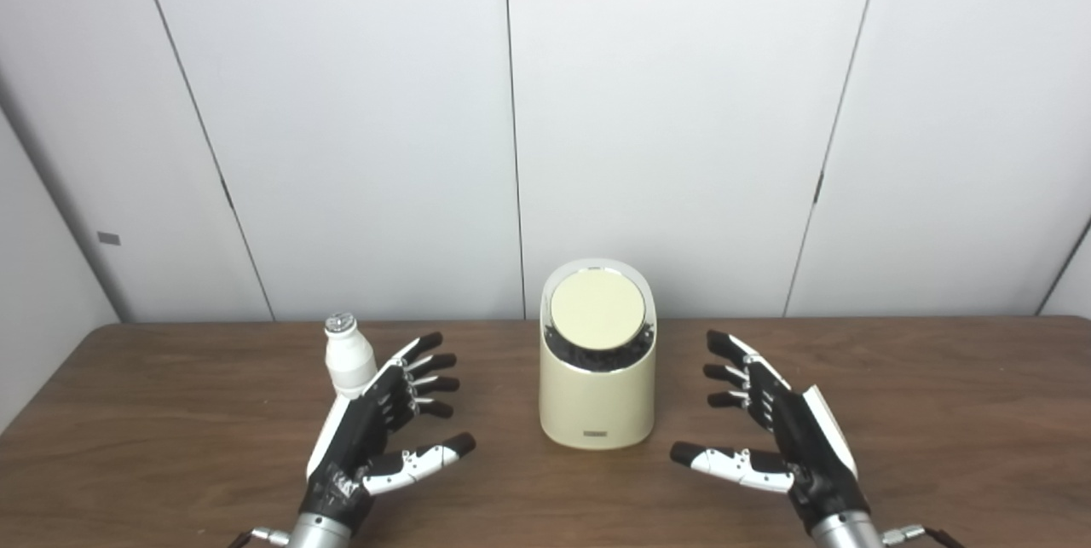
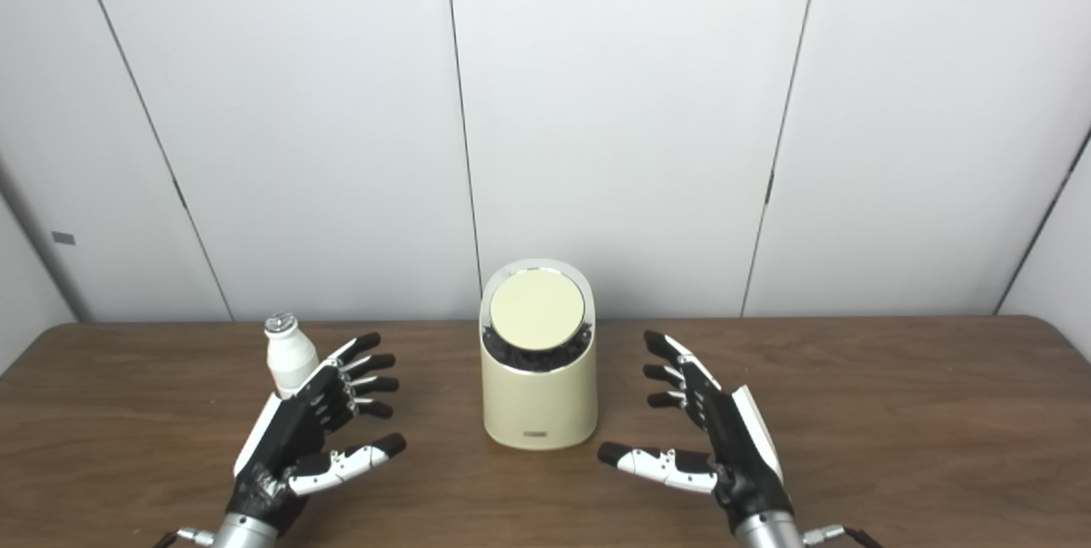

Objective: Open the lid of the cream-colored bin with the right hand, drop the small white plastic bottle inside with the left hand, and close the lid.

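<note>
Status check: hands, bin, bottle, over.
Left hand and right hand open, empty. Bin lid shut. Bottle upright behind left hand. Nothing in the way.

Dark wood counter [image 1: 938, 412]. Cream bin [image 1: 597, 399] stands mid-counter toward the far edge, lid [image 1: 597, 309] shut. White bottle [image 1: 348, 360] stands upright well left of bin.

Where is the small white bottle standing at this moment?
The bottle stands upright on the table, left of the cream bin, just behind the open left hand.
</note>
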`<action>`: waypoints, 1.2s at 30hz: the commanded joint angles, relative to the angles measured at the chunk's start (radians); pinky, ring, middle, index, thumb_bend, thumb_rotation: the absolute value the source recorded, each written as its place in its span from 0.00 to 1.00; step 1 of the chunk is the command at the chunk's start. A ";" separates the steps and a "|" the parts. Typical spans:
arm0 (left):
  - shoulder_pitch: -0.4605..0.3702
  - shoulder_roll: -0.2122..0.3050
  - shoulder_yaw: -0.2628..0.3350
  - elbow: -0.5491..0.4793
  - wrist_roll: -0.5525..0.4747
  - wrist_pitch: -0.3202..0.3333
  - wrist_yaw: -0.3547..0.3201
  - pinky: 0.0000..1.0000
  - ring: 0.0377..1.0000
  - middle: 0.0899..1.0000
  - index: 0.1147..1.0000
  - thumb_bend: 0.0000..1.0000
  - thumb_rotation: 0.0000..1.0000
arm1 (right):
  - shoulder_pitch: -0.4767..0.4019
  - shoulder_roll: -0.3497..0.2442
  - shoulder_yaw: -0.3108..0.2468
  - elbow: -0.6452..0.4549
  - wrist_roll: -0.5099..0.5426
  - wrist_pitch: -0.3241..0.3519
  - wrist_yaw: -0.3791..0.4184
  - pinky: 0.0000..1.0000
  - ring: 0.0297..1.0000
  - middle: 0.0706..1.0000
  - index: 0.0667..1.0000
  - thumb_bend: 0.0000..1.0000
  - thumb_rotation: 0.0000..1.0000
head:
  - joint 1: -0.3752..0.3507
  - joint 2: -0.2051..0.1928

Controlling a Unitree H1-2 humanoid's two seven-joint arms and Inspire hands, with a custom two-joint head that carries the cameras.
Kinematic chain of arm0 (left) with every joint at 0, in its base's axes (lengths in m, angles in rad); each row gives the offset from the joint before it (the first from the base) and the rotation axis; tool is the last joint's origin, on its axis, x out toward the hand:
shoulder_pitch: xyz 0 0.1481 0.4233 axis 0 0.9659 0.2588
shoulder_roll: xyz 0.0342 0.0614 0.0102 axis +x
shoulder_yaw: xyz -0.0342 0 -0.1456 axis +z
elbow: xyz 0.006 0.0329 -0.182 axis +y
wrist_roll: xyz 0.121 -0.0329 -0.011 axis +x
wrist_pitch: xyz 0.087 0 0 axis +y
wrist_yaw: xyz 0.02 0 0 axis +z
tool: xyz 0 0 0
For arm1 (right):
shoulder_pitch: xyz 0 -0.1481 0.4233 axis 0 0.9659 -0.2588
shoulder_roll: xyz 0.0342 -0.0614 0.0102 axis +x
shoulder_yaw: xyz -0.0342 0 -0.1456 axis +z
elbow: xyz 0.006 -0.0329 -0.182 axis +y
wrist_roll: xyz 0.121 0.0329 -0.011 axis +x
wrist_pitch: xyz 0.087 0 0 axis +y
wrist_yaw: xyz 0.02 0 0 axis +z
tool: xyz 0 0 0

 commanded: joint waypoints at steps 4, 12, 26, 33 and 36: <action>-0.053 0.012 -0.001 0.017 -0.008 -0.065 -0.014 0.62 0.73 0.80 0.90 0.69 0.04 | -0.113 -0.008 0.016 -0.054 -0.049 0.068 0.016 0.68 0.84 0.91 0.91 0.74 0.44 | -0.014 -0.009; -0.061 0.006 -0.003 0.036 0.002 -0.072 -0.017 0.61 0.73 0.80 0.89 0.69 0.05 | -0.256 -0.017 0.041 -0.064 -0.144 0.239 0.026 0.75 0.88 0.95 0.95 0.75 0.45 | -0.018 -0.016; -0.063 0.001 -0.008 0.032 -0.002 -0.070 -0.022 0.62 0.74 0.80 0.89 0.70 0.06 | -0.450 -0.005 0.079 0.068 -0.309 0.323 -0.051 0.69 0.91 1.00 1.00 0.85 0.43 | -0.014 -0.015; -0.067 -0.003 -0.010 0.034 0.012 -0.067 -0.013 0.62 0.73 0.80 0.88 0.72 0.07 | -0.477 -0.002 0.103 0.113 -0.357 0.330 -0.087 0.71 0.94 1.00 1.00 0.88 0.42 | -0.013 -0.014; -0.070 -0.005 -0.012 0.041 -0.001 -0.074 -0.022 0.61 0.72 0.79 0.88 0.74 0.10 | -0.485 -0.008 0.117 0.123 -0.378 0.332 -0.088 0.74 0.95 1.00 1.00 0.90 0.42 | -0.013 -0.015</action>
